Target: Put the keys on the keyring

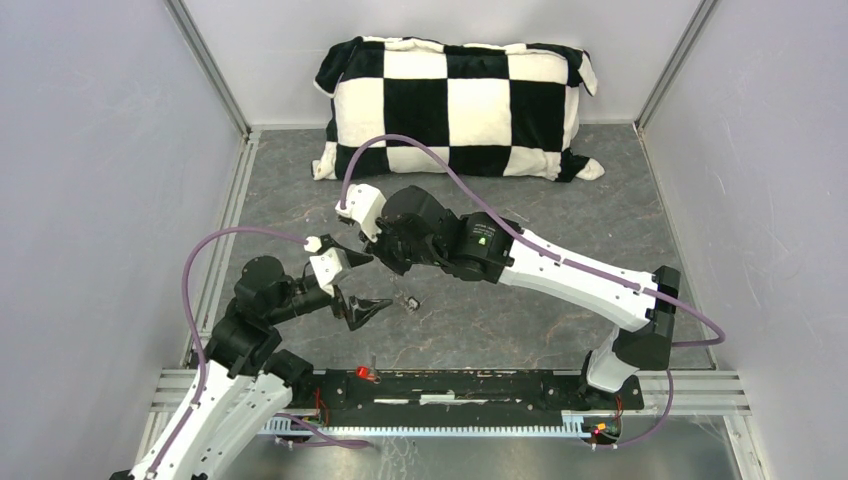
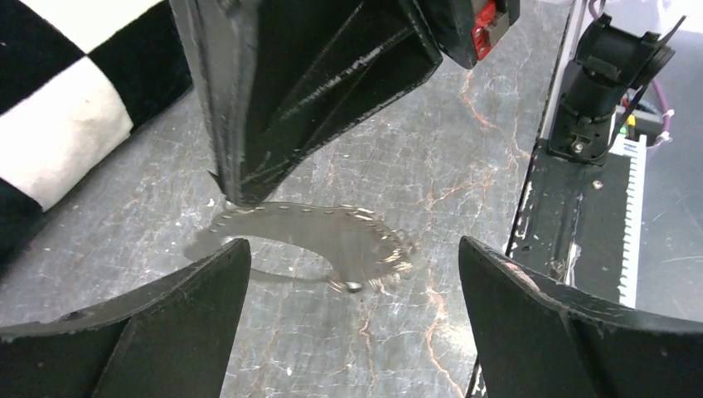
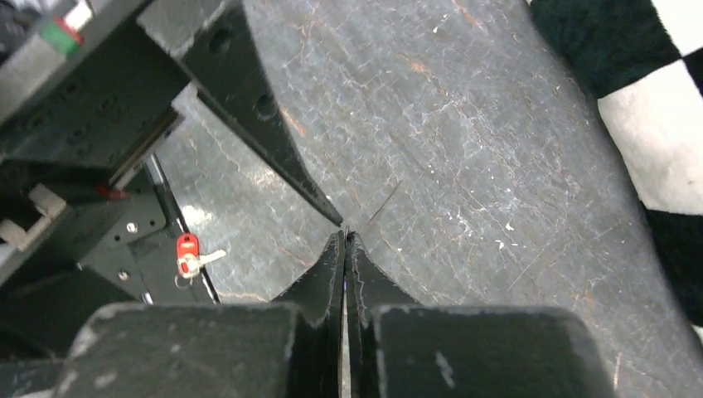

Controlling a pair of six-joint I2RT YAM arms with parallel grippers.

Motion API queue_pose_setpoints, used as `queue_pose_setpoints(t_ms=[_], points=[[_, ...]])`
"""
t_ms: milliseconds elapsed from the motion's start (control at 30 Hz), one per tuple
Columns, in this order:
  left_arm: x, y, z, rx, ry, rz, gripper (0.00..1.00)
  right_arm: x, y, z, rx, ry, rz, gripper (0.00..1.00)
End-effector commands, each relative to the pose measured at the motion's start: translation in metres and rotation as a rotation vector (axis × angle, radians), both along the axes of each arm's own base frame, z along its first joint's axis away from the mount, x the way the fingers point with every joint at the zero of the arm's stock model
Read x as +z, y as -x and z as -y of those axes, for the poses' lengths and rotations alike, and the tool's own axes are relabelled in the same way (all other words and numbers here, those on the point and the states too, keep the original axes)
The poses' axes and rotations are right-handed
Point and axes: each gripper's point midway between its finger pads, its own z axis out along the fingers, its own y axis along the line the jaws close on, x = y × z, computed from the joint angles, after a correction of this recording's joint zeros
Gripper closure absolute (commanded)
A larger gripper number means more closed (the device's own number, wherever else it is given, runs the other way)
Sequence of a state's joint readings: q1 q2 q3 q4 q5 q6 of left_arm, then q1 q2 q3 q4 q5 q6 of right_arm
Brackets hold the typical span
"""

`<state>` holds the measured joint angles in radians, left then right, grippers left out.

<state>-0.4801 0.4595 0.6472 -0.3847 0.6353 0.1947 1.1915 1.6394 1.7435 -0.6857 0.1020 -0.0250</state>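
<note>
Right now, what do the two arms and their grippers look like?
Both arms have white links and black joints: left arm, right arm. A purple cable loops along each. The left gripper and right gripper have black tapering fingers behind white wrist housings. A green spot marks the right arm's black joint.

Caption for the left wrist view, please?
Open left gripper frames the blurred keyring, held at the tip of the shut right gripper over the table.
</note>
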Motion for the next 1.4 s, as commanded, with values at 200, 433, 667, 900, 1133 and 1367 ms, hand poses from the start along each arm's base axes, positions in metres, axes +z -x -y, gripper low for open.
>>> queue_pose_setpoints(t_ms=[200, 433, 667, 900, 1133, 1367], points=[[0.01, -0.009, 0.013, 0.018, 0.16, -0.046, 0.0, 0.04, -0.008, -0.023, -0.178, -0.317, -0.019, 1.0], [-0.008, -0.034, -0.007, 0.138, 0.017, 0.134, 0.02, 0.038, -0.005, -0.02, -0.204, -0.332, -0.031, 1.0], [-0.014, -0.039, -0.017, 0.151, -0.079, 0.224, 0.42, 0.036, -0.003, -0.013, -0.212, -0.323, -0.04, 1.0], [-0.019, -0.048, -0.03, 0.218, -0.145, 0.242, 0.52, 0.03, 0.003, -0.004, -0.206, -0.322, -0.058, 1.0], [-0.016, -0.043, -0.034, 0.187, -0.199, 0.336, 0.81, 0.019, 0.009, 0.003, -0.191, -0.28, -0.102, 1.0], [-0.02, -0.027, -0.02, 0.045, -0.207, 0.358, 0.97, 0.01, 0.01, 0.006, -0.173, -0.263, -0.184, 1.0]])
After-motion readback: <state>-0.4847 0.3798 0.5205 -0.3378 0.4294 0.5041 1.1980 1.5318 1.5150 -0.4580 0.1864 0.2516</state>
